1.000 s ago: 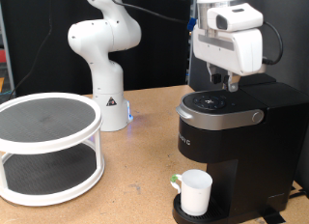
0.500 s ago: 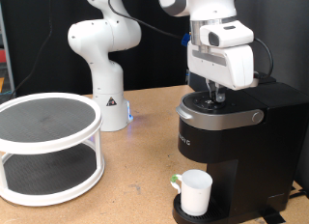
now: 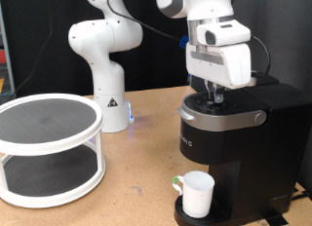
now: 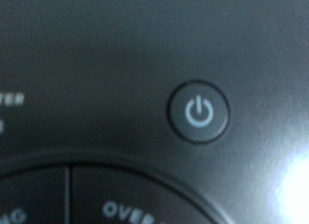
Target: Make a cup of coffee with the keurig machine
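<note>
The keurig machine [image 3: 239,148] stands on the table at the exterior view's right, lid down. The cup [image 3: 198,194], white with a green mark by its handle, stands on the drip tray [image 3: 183,217] under the spout. My gripper [image 3: 217,96] points straight down at the round button panel [image 3: 216,105] on the machine's top, fingers close together, at or just above the panel, holding nothing. The wrist view shows only the panel up close, with the lit power button [image 4: 199,112]; the fingers do not show there.
A white two-tier round rack [image 3: 49,148] with dark mesh shelves stands at the exterior view's left. A white robot base [image 3: 105,60] with a small blue light stands behind the table's middle. Bare wooden table [image 3: 141,172] lies between rack and machine.
The gripper has moved down and towards the exterior view's left, from above the machine's back to just over the button panel. Cup and machine have not moved.
</note>
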Available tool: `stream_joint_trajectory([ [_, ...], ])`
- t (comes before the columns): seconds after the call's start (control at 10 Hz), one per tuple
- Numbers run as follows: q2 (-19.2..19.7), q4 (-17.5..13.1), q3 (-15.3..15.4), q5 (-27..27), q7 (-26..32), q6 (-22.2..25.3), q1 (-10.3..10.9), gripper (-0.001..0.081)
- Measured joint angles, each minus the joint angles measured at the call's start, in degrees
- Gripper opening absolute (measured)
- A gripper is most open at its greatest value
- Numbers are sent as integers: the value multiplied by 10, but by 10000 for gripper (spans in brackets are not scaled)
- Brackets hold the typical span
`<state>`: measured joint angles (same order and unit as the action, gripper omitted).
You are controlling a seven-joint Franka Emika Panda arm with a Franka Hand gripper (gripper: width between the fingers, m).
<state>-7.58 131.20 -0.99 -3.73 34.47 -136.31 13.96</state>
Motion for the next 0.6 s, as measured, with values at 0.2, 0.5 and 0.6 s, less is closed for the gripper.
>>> stream_joint_trajectory([
  [0.2,-5,8,0,5,-1,-7,-4,7],
  [0.5,-7,10,2,29,-28,-2,-6,7],
  [0.6,-5,4,3,38,-43,14,-6,7],
])
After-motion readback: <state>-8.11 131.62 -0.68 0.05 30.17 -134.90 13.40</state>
